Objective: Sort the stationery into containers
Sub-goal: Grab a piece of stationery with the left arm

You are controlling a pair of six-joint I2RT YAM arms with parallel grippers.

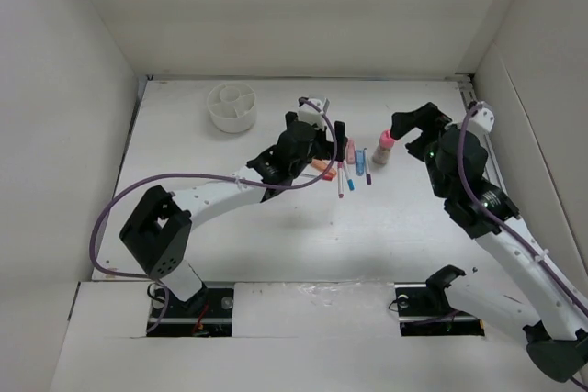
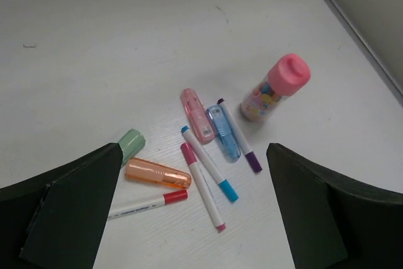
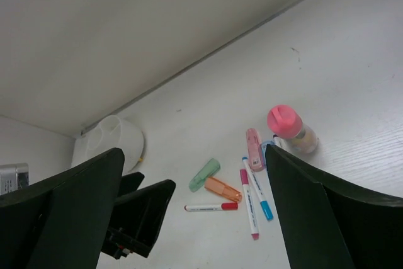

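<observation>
The stationery lies in a loose cluster at mid-table (image 1: 347,167). In the left wrist view I see a pink-capped bottle (image 2: 277,89) standing upright, a small pink block (image 2: 198,114), a blue case (image 2: 225,131), a purple-tipped pen (image 2: 242,140), a blue-tipped pen (image 2: 210,164), a pink-tipped pen (image 2: 201,184), an orange case (image 2: 157,173), a green cap (image 2: 131,145) and a red-capped pen (image 2: 145,204). My left gripper (image 1: 323,140) (image 2: 194,152) is open and empty above the cluster. My right gripper (image 1: 418,128) (image 3: 194,150) is open and empty, right of the bottle (image 1: 383,147). The round white divided cup (image 1: 231,107) stands at the back left.
White walls enclose the table on the left, back and right. The cup also shows in the right wrist view (image 3: 110,140), near the back wall. The left gripper's fingers (image 3: 141,209) show low in the right wrist view, near the green cap (image 3: 204,174).
</observation>
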